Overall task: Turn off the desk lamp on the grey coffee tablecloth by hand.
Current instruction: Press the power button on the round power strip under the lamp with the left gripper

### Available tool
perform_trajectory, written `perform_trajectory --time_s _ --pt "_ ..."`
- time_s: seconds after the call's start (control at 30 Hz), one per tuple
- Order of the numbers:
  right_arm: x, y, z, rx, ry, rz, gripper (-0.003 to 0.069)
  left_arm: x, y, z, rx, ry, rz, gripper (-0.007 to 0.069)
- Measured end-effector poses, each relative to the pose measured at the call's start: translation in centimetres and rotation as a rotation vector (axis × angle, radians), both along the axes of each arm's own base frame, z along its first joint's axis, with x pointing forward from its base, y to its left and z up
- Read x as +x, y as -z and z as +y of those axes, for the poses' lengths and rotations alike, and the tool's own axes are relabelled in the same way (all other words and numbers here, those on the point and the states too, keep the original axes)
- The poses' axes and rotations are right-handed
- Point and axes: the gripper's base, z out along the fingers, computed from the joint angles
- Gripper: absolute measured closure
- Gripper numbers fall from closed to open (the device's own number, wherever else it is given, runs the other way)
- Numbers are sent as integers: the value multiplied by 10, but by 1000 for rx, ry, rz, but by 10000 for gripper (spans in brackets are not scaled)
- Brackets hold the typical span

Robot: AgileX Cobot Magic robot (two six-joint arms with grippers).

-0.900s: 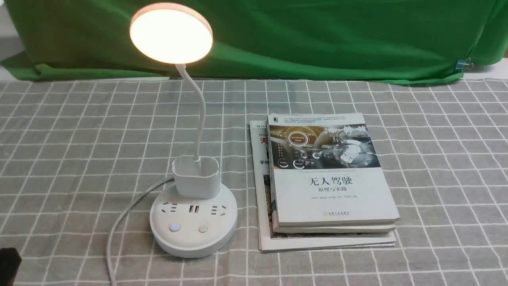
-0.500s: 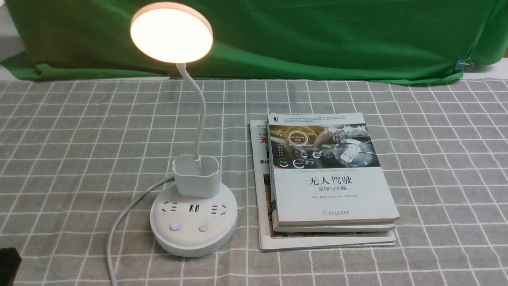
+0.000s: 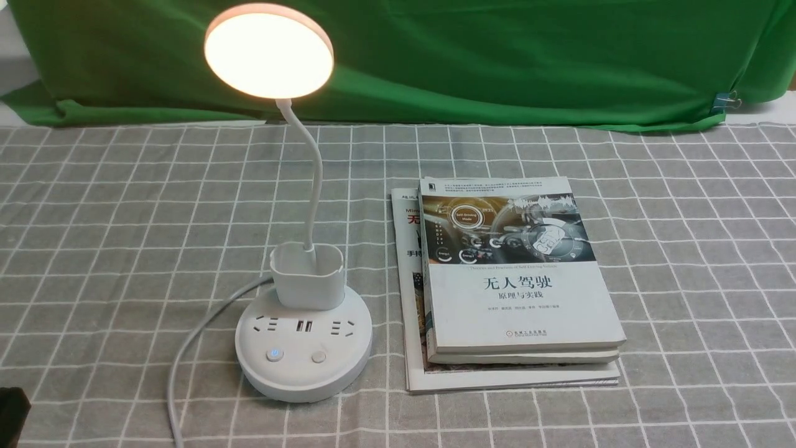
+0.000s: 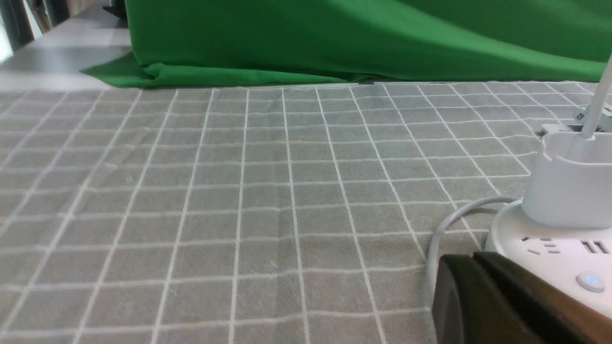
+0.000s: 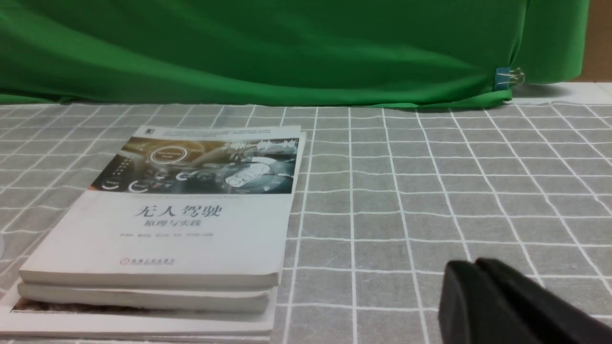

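White and switched on, the desk lamp [image 3: 303, 348] stands left of centre on the grey coffee tablecloth [image 3: 684, 249], which covers the desk [image 4: 57, 52]. Its flat disc head [image 3: 268, 51] glows warm yellow at the top of a thin gooseneck [image 3: 315, 186], which rises out of a small cup holder [image 3: 307, 280] at the back of the round base. Two buttons sit at the near edge of the base, below a row of sockets. The left button [image 3: 272, 354] shows a blue light and the right button [image 3: 319, 356] is plain white. A pale power cord [image 3: 186, 354] leaves the base on its left side and curves toward the near edge of the cloth.

Just right of the base lies a stack of books [image 3: 516, 292], two white volumes on top of a wider magazine, the top cover printed with Chinese characters. Behind everything hangs a green backdrop cloth [image 3: 497, 56], held at its right end by a small binder clip [image 3: 724, 101].

The left gripper [image 4: 471, 267] sits low over the cloth well to the left of the lamp base, its dark jaws pressed together and empty. The right gripper [image 5: 473, 274] is well above bare cloth to the right of the books, its jaws likewise closed on nothing.
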Motion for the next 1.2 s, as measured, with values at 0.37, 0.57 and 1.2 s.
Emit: perform_trajectory --time_s 0.37,0.57,1.2 --pt "0 0 0 0 0 0 624 -1 -30 5 -525 -44 -330 624" --pt "0 0 0 0 0 0 624 -2 -37 8 -619 -55 -410 623" --pt "0 0 0 0 0 0 624 108 -89 -23 -182 129 900 620"
